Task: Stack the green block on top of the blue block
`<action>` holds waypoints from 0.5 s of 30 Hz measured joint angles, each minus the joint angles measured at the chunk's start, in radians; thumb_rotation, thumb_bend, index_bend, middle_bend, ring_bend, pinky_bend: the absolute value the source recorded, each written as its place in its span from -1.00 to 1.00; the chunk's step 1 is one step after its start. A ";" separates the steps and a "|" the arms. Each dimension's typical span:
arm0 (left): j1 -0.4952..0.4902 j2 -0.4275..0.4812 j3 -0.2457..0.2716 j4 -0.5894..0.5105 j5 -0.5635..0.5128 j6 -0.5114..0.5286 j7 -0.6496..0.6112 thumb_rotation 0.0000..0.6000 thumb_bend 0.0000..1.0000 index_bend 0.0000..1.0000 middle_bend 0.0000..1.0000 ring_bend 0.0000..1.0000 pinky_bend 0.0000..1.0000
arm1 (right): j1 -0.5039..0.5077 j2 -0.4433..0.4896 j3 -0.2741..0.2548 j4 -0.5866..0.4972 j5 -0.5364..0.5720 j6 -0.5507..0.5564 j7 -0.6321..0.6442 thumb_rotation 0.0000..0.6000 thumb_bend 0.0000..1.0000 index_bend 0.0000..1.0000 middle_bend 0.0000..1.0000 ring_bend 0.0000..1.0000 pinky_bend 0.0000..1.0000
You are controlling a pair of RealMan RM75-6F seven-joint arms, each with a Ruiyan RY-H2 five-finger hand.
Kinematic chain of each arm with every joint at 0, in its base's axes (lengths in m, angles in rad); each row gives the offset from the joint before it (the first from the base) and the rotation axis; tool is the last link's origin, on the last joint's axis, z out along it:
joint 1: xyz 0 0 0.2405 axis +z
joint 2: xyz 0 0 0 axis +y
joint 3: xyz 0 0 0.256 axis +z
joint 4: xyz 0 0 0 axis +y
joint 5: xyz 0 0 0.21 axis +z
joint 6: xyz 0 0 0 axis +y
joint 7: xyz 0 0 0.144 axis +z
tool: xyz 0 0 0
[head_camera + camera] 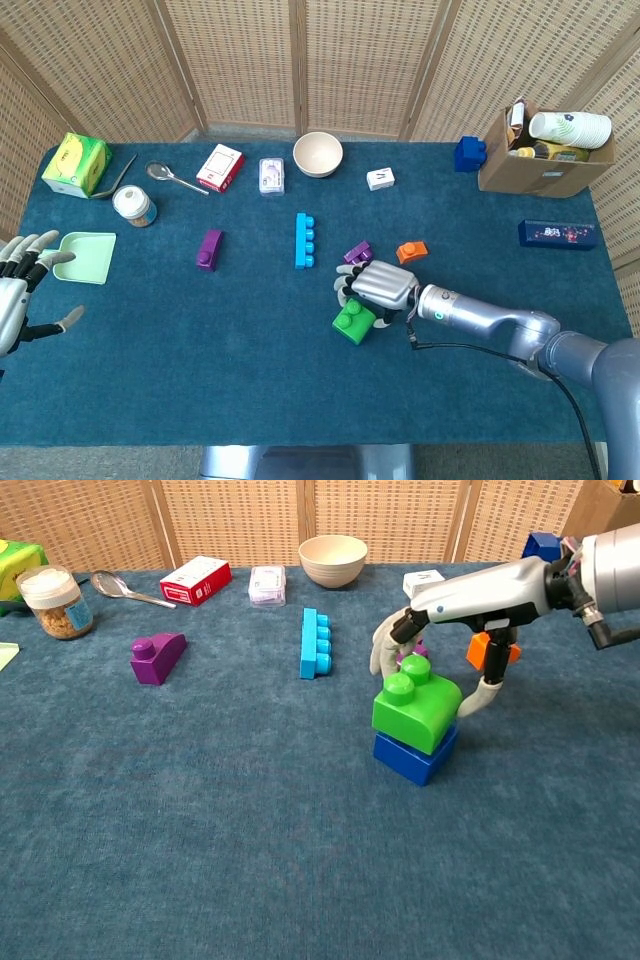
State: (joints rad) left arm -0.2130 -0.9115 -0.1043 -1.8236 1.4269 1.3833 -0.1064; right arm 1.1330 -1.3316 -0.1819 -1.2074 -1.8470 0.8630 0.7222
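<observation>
The green block [415,708] sits on top of the blue block [412,756] in the middle right of the blue table; in the head view the green block [352,321] hides the blue one. My right hand [425,615] arches over the stack from behind, its fingers at the green block's far left side and its thumb against the right side, still gripping it. In the head view the right hand [381,285] covers the block's far right corner. My left hand [20,292] hovers at the table's left edge, fingers spread, holding nothing.
An orange block [482,648] and a small purple block [357,252] lie just behind the right hand. A long light-blue brick [316,643], a purple block [157,658], a bowl [318,153] and a green tray [84,257] lie further off. A cardboard box [545,160] stands at the back right.
</observation>
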 measured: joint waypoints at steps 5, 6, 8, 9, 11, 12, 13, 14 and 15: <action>-0.002 -0.003 -0.001 0.000 0.000 -0.004 0.001 0.82 -0.39 -0.53 -0.82 -1.00 -1.00 | 0.001 0.002 -0.004 0.004 0.005 0.001 0.003 1.00 -0.65 0.12 -0.55 -0.82 -0.55; -0.002 -0.003 -0.001 0.000 0.000 -0.004 0.001 0.82 -0.39 -0.53 -0.82 -1.00 -1.00 | 0.001 0.002 -0.005 0.004 0.006 0.002 0.004 1.00 -0.65 0.12 -0.55 -0.82 -0.55; -0.002 -0.003 -0.002 0.000 -0.001 -0.004 0.001 0.83 -0.39 -0.53 -0.82 -1.00 -1.00 | 0.003 0.003 -0.007 0.004 0.006 0.001 0.004 1.00 -0.65 0.12 -0.55 -0.82 -0.55; -0.002 -0.003 -0.002 0.000 -0.001 -0.004 0.001 0.83 -0.39 -0.54 -0.82 -1.00 -1.00 | 0.004 0.003 -0.008 0.005 0.006 0.001 0.004 1.00 -0.65 0.12 -0.55 -0.82 -0.55; -0.002 -0.002 -0.002 -0.001 -0.001 -0.004 0.002 0.83 -0.39 -0.54 -0.82 -1.00 -1.00 | 0.004 0.002 -0.010 0.007 0.006 0.002 0.002 1.00 -0.65 0.12 -0.55 -0.82 -0.55; -0.002 -0.002 -0.002 -0.001 -0.001 -0.005 0.002 0.84 -0.39 -0.54 -0.82 -1.00 -1.00 | 0.004 0.002 -0.010 0.008 0.007 0.002 0.003 1.00 -0.65 0.11 -0.55 -0.82 -0.55; -0.002 -0.001 -0.002 -0.002 0.000 -0.005 0.003 0.84 -0.39 -0.54 -0.82 -1.00 -1.00 | 0.003 0.002 -0.011 0.009 0.008 0.003 0.004 1.00 -0.65 0.11 -0.55 -0.82 -0.55; -0.002 -0.001 -0.003 -0.002 0.000 -0.005 0.003 0.83 -0.39 -0.54 -0.82 -1.00 -1.00 | 0.003 0.002 -0.011 0.009 0.008 0.004 0.004 1.00 -0.65 0.11 -0.55 -0.82 -0.55; -0.003 -0.001 -0.003 -0.003 0.000 -0.005 0.004 0.84 -0.39 -0.54 -0.82 -1.00 -1.00 | 0.003 0.002 -0.011 0.009 0.009 0.005 0.006 1.00 -0.65 0.10 -0.55 -0.82 -0.55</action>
State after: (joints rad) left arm -0.2156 -0.9121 -0.1071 -1.8264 1.4266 1.3782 -0.1027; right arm 1.1364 -1.3299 -0.1934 -1.1981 -1.8381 0.8679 0.7277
